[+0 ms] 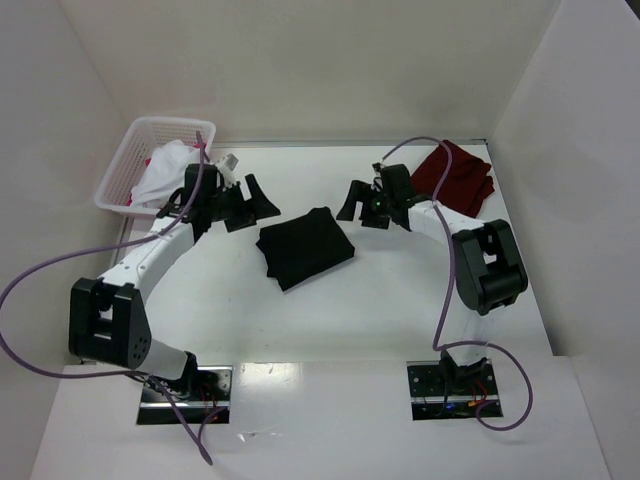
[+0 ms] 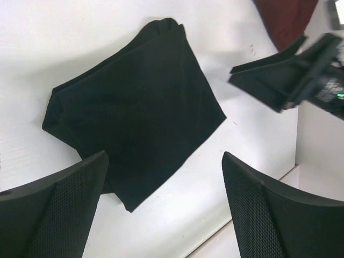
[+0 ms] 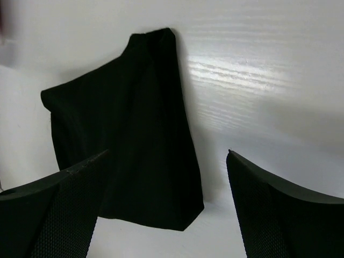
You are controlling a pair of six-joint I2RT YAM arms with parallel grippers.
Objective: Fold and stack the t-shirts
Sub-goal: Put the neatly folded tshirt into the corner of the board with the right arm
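I see the black soft cloth t-shirt folded into a rough, tilted rectangle. It lies flat in the middle of the glossy white desk, its layered edges slightly rumpled. My left claw hovers just left of it, its mesh-textured black fingers spread wide and gripping nothing. My right claw hangs just right of the shirt, likewise spread and empty. The dark maroon cloth t-shirt lies in a flat heap at the far right corner. At far left, the white plastic lattice basket holds a crumpled white t-shirt.
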